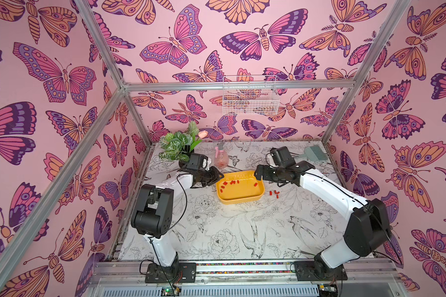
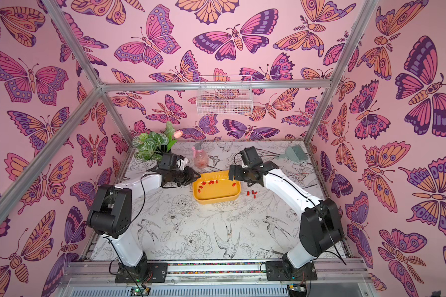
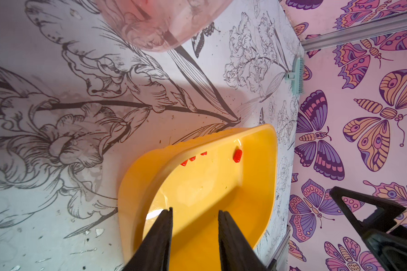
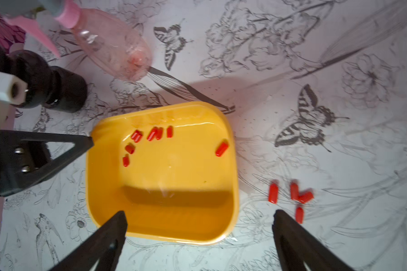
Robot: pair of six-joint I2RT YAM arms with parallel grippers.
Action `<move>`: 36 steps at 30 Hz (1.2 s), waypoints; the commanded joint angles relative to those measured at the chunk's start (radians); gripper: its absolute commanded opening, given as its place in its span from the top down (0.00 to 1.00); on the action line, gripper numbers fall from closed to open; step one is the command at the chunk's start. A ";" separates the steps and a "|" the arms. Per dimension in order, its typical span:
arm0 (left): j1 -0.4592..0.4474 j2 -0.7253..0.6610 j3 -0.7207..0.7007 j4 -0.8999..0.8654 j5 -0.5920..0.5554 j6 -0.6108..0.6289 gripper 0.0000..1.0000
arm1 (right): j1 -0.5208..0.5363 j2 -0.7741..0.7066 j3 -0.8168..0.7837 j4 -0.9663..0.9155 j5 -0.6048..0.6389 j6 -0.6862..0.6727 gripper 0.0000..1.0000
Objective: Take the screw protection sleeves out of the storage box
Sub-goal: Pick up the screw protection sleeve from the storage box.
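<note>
Sleeves [image 4: 222, 148] in yellow storage box [image 4: 174, 176]; four others [image 4: 273, 192] just beside

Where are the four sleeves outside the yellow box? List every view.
In a top view: four sleeves right of the storage box.
In a top view: sleeves right of box.
Left wrist: not in it.
Right wrist: sleeves beside box.
Shared landmark: the storage box.
</note>
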 commanded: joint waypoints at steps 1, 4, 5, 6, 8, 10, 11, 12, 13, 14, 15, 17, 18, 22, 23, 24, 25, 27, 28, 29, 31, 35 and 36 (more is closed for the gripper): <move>0.000 -0.001 0.018 -0.019 0.038 0.026 0.62 | 0.029 0.061 0.038 0.061 0.007 0.105 0.01; 0.001 -0.010 0.013 -0.017 0.032 0.029 0.63 | 0.036 0.141 0.072 0.137 -0.106 0.157 0.01; 0.001 -0.016 0.011 -0.017 0.027 0.029 0.63 | 0.050 0.167 0.095 0.133 -0.109 0.150 0.01; 0.000 -0.025 0.006 -0.017 0.016 0.029 0.64 | 0.062 0.185 0.117 0.123 -0.103 0.136 0.04; 0.000 -0.049 -0.006 -0.013 -0.011 0.028 0.65 | 0.095 0.234 0.180 0.069 -0.079 0.100 0.12; 0.000 -0.071 -0.025 -0.002 -0.037 0.028 0.65 | 0.115 0.279 0.242 0.005 -0.057 0.076 0.23; 0.002 -0.086 -0.035 0.002 -0.049 0.027 0.65 | 0.121 0.304 0.274 -0.025 -0.050 0.065 0.32; 0.002 -0.097 -0.043 0.003 -0.059 0.026 0.65 | 0.123 0.324 0.291 -0.040 -0.047 0.060 0.38; 0.002 -0.111 -0.052 0.006 -0.076 0.026 0.65 | 0.122 0.342 0.306 -0.049 -0.042 0.052 0.41; 0.002 -0.126 -0.064 0.014 -0.091 0.024 0.66 | 0.122 0.359 0.317 -0.060 -0.031 0.042 0.42; 0.002 -0.134 -0.073 0.022 -0.099 0.022 0.66 | 0.122 0.372 0.330 -0.070 -0.010 0.028 0.43; 0.002 -0.152 -0.094 0.036 -0.116 0.019 0.66 | 0.123 0.390 0.337 -0.084 0.016 0.005 0.47; 0.001 -0.160 -0.103 0.040 -0.122 0.019 0.66 | 0.123 0.392 0.332 -0.084 0.025 -0.006 0.50; -0.009 -0.208 -0.139 0.043 -0.184 0.020 0.66 | 0.122 0.395 0.301 -0.069 0.053 -0.045 0.53; -0.014 -0.220 -0.147 0.045 -0.201 0.020 0.66 | 0.123 0.395 0.298 -0.067 0.055 -0.051 0.53; -0.020 -0.231 -0.155 0.048 -0.223 0.020 0.66 | 0.122 0.396 0.297 -0.069 0.059 -0.057 0.54; -0.027 -0.243 -0.161 0.049 -0.244 0.022 0.66 | 0.123 0.392 0.289 -0.060 0.058 -0.063 0.55; -0.036 -0.254 -0.169 0.050 -0.274 0.025 0.67 | 0.124 0.387 0.261 -0.039 0.061 -0.075 0.60; -0.038 -0.260 -0.174 0.052 -0.285 0.025 0.67 | 0.123 0.391 0.255 -0.041 0.071 -0.084 0.63; -0.038 -0.264 -0.178 0.053 -0.296 0.023 0.67 | 0.121 0.396 0.259 -0.053 0.083 -0.089 0.65; -0.041 -0.271 -0.194 0.065 -0.311 0.017 0.67 | 0.116 0.407 0.281 -0.084 0.085 -0.108 0.69; -0.048 -0.279 -0.229 0.088 -0.323 0.003 0.68 | 0.103 0.413 0.279 -0.073 0.064 -0.133 0.69; -0.048 -0.282 -0.240 0.094 -0.323 0.001 0.68 | 0.097 0.420 0.275 -0.064 0.055 -0.134 0.68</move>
